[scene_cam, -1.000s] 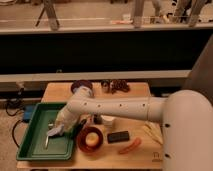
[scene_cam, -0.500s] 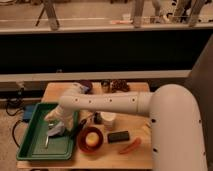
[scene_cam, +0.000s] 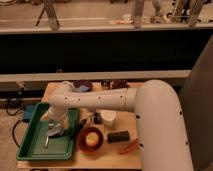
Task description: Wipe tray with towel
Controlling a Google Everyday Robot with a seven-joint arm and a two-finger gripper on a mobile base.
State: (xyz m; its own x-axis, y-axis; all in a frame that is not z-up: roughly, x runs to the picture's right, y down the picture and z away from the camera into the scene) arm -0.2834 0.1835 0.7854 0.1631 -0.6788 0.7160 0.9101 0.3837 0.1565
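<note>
Arm (scene_cam: 95, 99) has swung further left since the earlier frame, and its gripper (scene_cam: 55, 127) is now low over the tray (scene_cam: 30, 150).
Nearest, the green tray sits at the table's front left, with a thin utensil (scene_cam: 46, 142) lying in it. Just beyond, the pale towel (scene_cam: 53, 133) lies bunched on the tray floor under the gripper, whose jaws stand spread wide, not clamped on the cloth. Contact is unclear. Wiping has not begun: the towel is reached, but all of the tray is still to cover. A brown bowl (scene_cam: 90, 140) sits just right.
</note>
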